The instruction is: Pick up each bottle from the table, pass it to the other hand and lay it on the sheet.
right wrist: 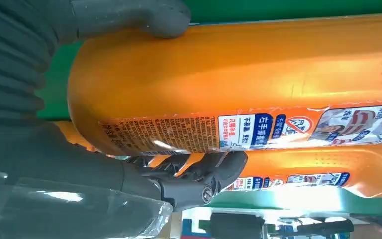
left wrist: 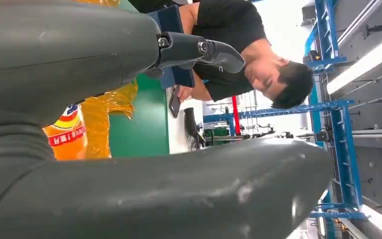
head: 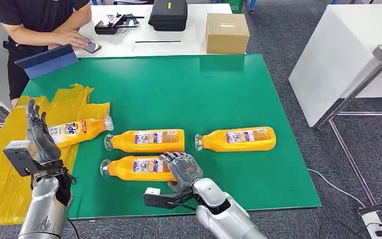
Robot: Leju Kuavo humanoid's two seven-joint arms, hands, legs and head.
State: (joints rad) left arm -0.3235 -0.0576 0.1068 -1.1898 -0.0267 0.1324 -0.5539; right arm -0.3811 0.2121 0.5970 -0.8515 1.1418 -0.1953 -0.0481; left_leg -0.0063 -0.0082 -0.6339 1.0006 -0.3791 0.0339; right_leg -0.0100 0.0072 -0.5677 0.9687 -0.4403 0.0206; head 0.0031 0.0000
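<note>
A green table (head: pixel 189 94) takes up the middle of the head view, with a crumpled yellow sheet (head: pixel 10 169) spread over its left end and hanging past the edge. Behind it stands a white table (head: pixel 189 30) carrying a cardboard box (head: pixel 227 33) and a black case (head: pixel 168 14); a person (head: pixel 35 20) in a black shirt leans there with a hand on a phone (head: pixel 91 47), a blue tablet cover (head: pixel 48 60) propped nearby. Four orange bottles lie on their sides. One with a readable "Tide" label (head: pixel 77 130) rests on the sheet, its clear cap pointing right toward the green. The middle bottle (head: pixel 145 140) and the far right bottle (head: pixel 236 139) lie in a row on the green, a small gap apart, caps to the left. The near bottle (head: pixel 137 168) lies just below the middle one — its label carries Chinese print too small to read in the head view; the right wrist view shows blue and white panels and a red prohibition sign. The right hand (head: pixel 181 169) wraps the base end of this near bottle, thumb on one side, fingers on the other. The left hand (head: pixel 39 132) stands upright above the sheet, fingers spread and holding nothing.
</note>
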